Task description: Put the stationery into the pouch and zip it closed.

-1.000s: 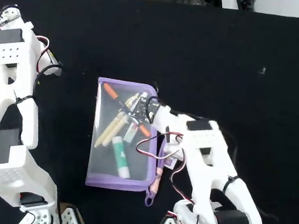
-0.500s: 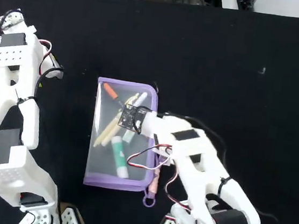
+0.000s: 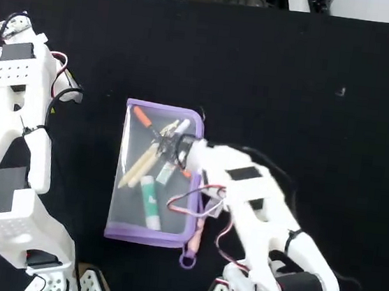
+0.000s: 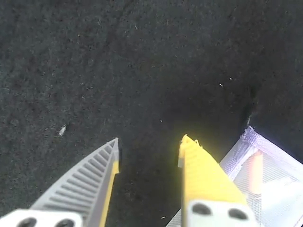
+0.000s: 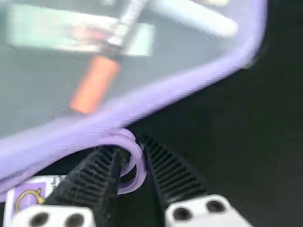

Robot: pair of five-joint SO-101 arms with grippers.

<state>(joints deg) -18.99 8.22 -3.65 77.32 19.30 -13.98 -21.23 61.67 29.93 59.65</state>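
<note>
Near frame centre, pinching lilac zip-pull ring (image 5: 139,163) in right jaws, left jaws spread: likely best hold on soft, light pouch (image 3: 135,236).

Room over table (image 3: 315,75) beyond the pouch (image 3: 127,211); right arm (image 3: 249,187) across its zipper edge, left arm (image 3: 13,132) alongside.

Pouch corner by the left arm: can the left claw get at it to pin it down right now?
Probably yes. The left claw is open over bare table, and the pouch corner lies just beside it with nothing between them.
</note>
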